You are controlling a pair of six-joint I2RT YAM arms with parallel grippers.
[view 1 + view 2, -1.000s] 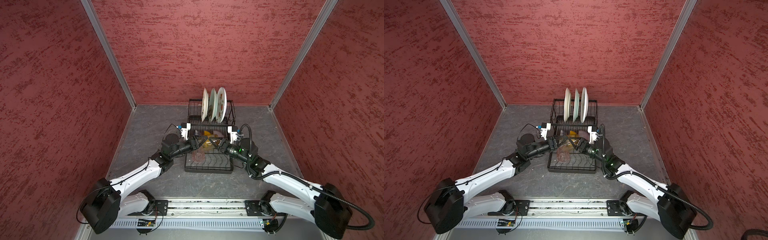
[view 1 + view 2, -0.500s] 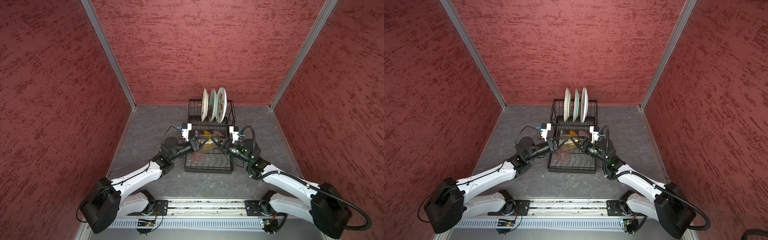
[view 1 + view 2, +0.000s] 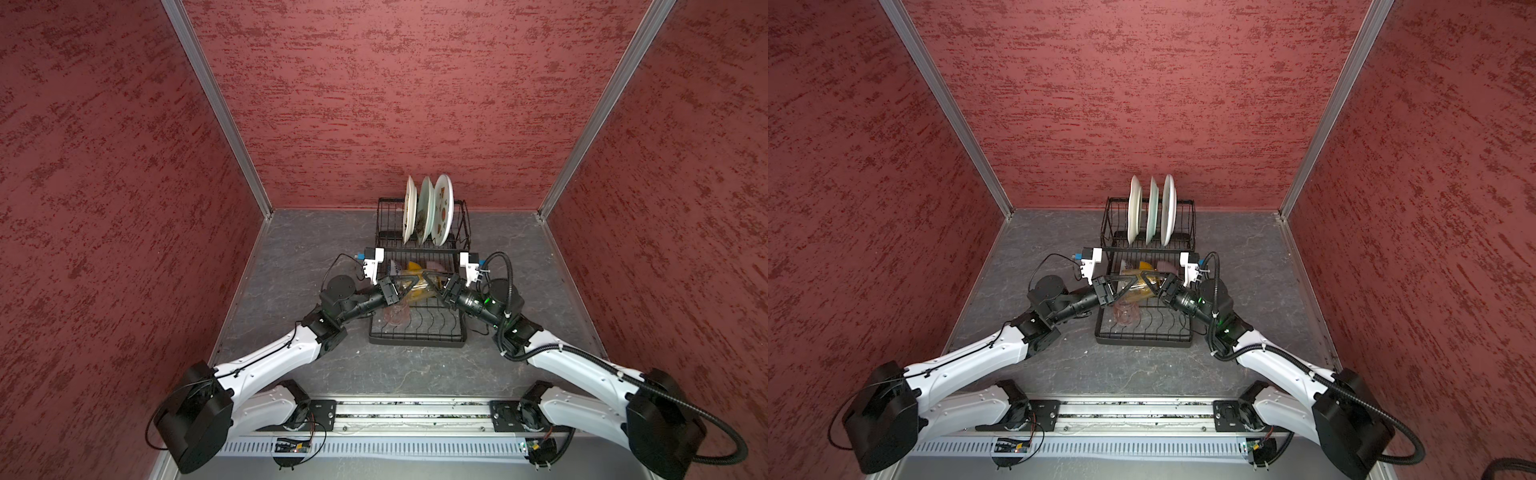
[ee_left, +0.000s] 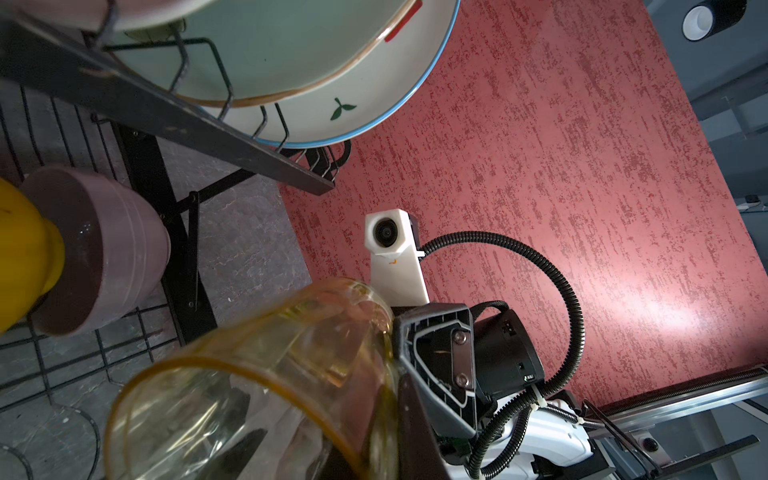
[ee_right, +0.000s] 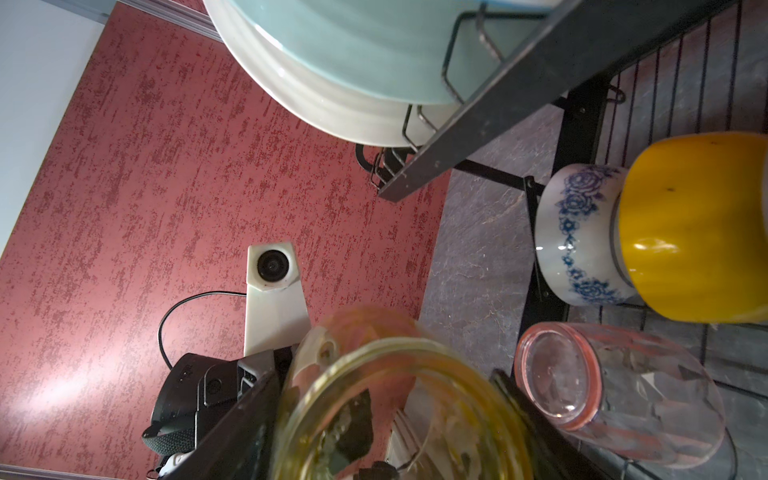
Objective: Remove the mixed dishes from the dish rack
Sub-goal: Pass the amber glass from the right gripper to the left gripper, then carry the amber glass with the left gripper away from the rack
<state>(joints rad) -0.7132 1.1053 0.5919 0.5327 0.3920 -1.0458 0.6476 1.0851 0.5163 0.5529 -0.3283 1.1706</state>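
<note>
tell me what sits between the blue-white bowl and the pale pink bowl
The yellow bowl lies between the blue-white bowl and pale pink bowl, in both top views.

Grey marbled table (image 3: 316, 249) (image 3: 1038, 249), enclosed by red walls on three sides. Black wire dish rack (image 3: 415, 341) (image 3: 1142, 343) stands directly on it, centre-back, raised tier toward far wall, flat tier toward near edge. Table shows through rack wires in left wrist view (image 4: 245, 232). Few pale specks (image 3: 358, 351) just before rack, maybe crumbs, too small to tell. Metal rail (image 3: 411, 411) along near edge.
</note>
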